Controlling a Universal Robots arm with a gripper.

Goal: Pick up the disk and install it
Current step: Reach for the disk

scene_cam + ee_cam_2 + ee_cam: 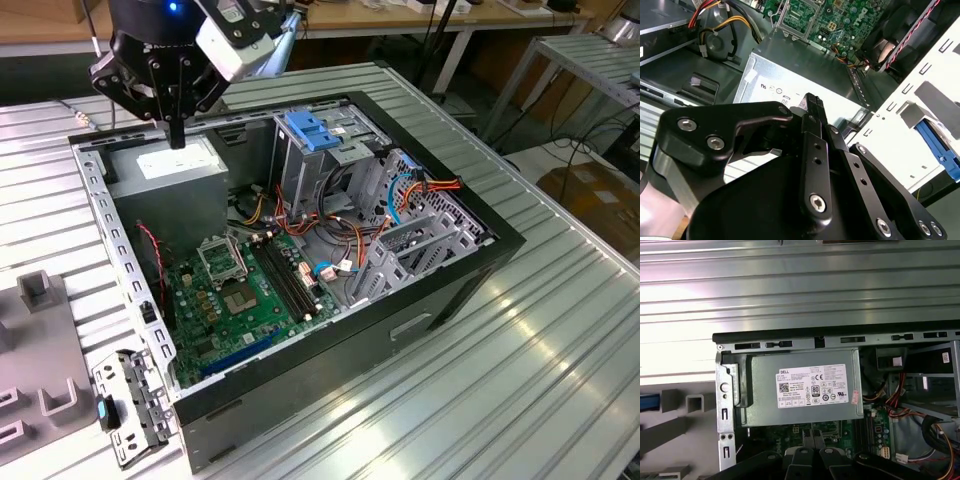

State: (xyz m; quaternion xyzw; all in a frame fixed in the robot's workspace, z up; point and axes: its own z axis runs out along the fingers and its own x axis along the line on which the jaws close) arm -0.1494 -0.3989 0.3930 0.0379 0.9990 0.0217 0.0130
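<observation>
Over the 11 o'clock corner of the open computer case (400, 340) in the exterior view, the gripper (178, 140) hangs close above the grey power supply (170, 170), its jaws closed together and holding nothing. A bright blue edge of the disk (939, 150) shows in the second wrist view, outside the case past its perforated frame, near the grey fixture blocks (40, 290) at 9 o'clock on the bench (560, 330).

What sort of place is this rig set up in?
Probably a robotics lab or workshop: an open computer case sits on a ribbed metal table, with wooden workbenches and a cardboard box nearby.
</observation>
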